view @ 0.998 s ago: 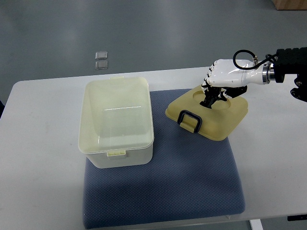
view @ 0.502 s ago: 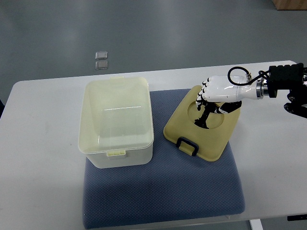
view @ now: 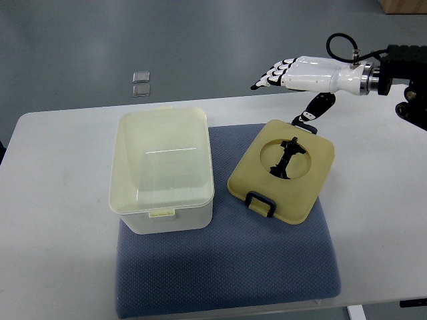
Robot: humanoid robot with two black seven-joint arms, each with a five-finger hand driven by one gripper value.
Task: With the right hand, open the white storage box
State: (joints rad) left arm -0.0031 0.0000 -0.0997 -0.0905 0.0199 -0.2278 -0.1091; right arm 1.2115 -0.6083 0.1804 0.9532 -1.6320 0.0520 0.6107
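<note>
The white storage box [view: 162,169] stands open on the left of the blue mat [view: 227,267], its inside empty. Its pale yellow lid [view: 282,171] lies flat on the mat to the box's right, with a black handle in the round recess and a black clasp at its near edge. My right hand [view: 283,75] hovers above and behind the lid, fingers stretched out toward the left and thumb hanging down, holding nothing. The right arm comes in from the upper right edge. No left arm shows.
The mat lies on a white table [view: 53,253]. Two small clear squares [view: 141,83] lie on the grey floor beyond the table's far edge. Part of a brown object [view: 403,5] shows at the top right corner.
My right hand let go of the lid and rose up and back from it. The lid still lies flat on the mat.
</note>
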